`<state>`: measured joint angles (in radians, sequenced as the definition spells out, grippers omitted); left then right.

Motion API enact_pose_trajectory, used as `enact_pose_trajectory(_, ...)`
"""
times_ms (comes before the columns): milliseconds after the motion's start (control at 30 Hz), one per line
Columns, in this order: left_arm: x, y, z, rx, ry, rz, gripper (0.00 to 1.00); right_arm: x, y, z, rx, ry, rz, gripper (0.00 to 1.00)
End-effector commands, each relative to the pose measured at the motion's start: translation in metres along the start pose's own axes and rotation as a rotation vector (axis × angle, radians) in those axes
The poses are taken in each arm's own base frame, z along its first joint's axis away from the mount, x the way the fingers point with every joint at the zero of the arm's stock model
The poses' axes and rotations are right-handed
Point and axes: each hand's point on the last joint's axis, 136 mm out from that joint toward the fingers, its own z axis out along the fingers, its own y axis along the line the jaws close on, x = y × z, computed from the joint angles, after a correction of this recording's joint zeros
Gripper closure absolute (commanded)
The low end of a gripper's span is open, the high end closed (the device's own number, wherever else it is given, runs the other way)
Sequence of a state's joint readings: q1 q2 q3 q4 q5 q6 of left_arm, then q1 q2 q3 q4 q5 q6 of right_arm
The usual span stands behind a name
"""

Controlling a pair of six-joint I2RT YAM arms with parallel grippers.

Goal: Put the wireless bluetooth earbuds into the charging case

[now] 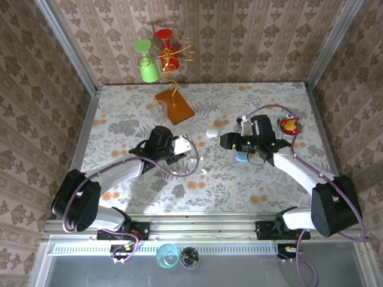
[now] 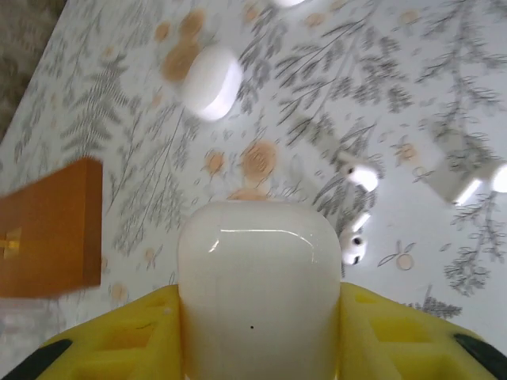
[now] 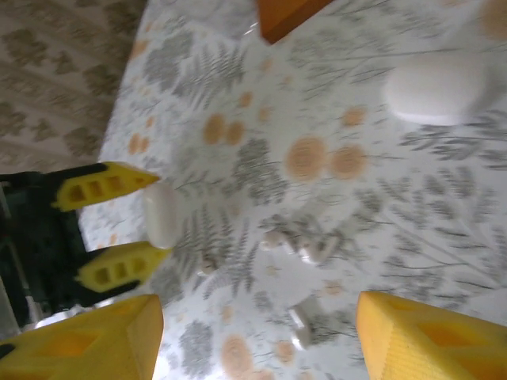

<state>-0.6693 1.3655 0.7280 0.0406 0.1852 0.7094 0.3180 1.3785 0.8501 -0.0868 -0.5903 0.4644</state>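
My left gripper [image 1: 182,146] is shut on a white charging case [image 2: 257,285], which sits between its yellow fingers [image 2: 119,340]. A second white pebble-shaped case [image 1: 212,133] lies on the table beyond it, the same case [image 2: 210,81] in the left wrist view. Small white earbuds [image 1: 203,159] lie loose on the floral tabletop between the two grippers: one earbud [image 2: 352,247] is just right of the held case, and others [image 3: 273,237] are ahead of my right gripper [image 3: 257,336]. The right gripper [image 1: 226,142] hovers open over the table with nothing between its fingers.
An orange wooden block [image 1: 175,105] stands at the back centre, behind it a wire stand with a green glass [image 1: 148,66] and a red glass [image 1: 168,52]. A red bowl [image 1: 289,125] sits at the right. A light blue object [image 1: 241,157] lies under the right arm.
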Motion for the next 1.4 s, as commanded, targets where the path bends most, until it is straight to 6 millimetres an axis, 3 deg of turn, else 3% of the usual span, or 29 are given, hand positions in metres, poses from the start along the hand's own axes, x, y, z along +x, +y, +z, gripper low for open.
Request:
enact_pose_trajectory(0,-0.032,-0.013,-0.003,0.030,-0.124,0.172,0.62,0.021,0.031,0.011,-0.164,0.136,-0.017,0.33)
enact_pose_trajectory(133,-0.042,-0.025,0.001,0.046,-0.134,0.241,0.61,0.028,0.047,0.023,-0.193,0.189,-0.041,0.33)
enact_pose_trajectory(533,-0.054,-0.028,0.007,0.056,-0.156,0.273,0.60,0.039,0.049,0.052,-0.218,0.278,0.022,0.47)
enact_pose_trajectory(800,-0.058,-0.026,0.008,0.056,-0.167,0.239,0.60,0.046,0.048,0.059,-0.239,0.310,0.037,0.61)
enact_pose_trajectory(1033,-0.065,-0.026,0.007,0.056,-0.206,0.227,0.59,0.045,0.047,0.065,-0.258,0.310,0.054,0.63)
enact_pose_trajectory(1133,-0.065,-0.027,0.007,0.059,-0.207,0.225,0.59,0.043,0.046,0.064,-0.248,0.292,0.042,0.70)
enact_pose_trajectory(1300,-0.065,-0.026,0.005,0.053,-0.207,0.202,0.51,0.039,0.048,0.056,-0.247,0.253,-0.041,0.83)
enact_pose_trajectory(1367,-0.067,-0.024,0.004,0.043,-0.214,0.175,0.35,0.036,0.048,0.051,-0.234,0.222,-0.086,0.83)
